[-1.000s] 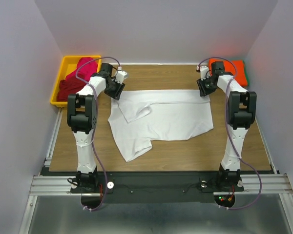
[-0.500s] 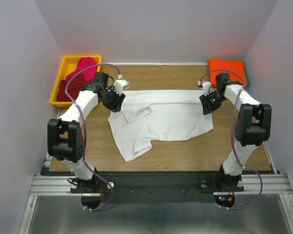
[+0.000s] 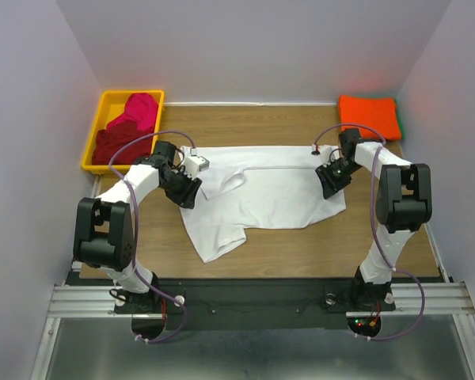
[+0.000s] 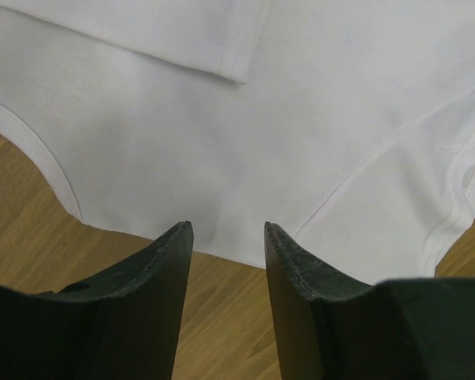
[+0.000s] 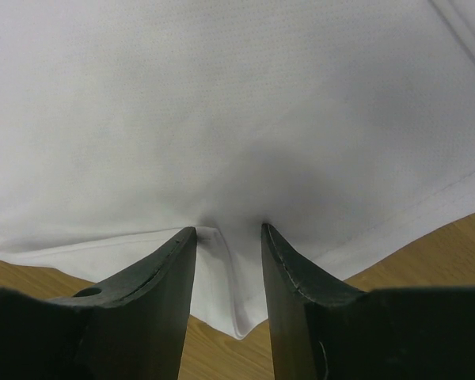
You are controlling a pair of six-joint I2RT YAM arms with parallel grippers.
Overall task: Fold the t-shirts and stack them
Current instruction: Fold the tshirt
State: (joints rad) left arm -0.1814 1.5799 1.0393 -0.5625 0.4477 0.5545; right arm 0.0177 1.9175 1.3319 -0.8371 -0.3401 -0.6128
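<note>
White t-shirt [image 3: 277, 194] lay spread across the middle of the table [image 3: 301, 245], one sleeve turned in over its chest. Within the last second both arms had drawn back from the far hem at 12 o'clock and dropped onto its sides. The left gripper [image 3: 188, 188] was at the 9 o'clock edge and the right gripper [image 3: 329, 179] at the 3 o'clock edge. The cloth itself had barely shifted.

Both pairs of jaws stood narrowly apart. The left pair was just over the hem, and the right had a small pucker of hem rising between its fingers. That suggested a side fold was being set up, not yet gripped.

The folded orange t-shirt [image 3: 370, 116] waited at 1 o'clock. The dark red and magenta tees [image 3: 131, 123] sat in the yellow bin [image 3: 91, 138] at 11 o'clock.
</note>
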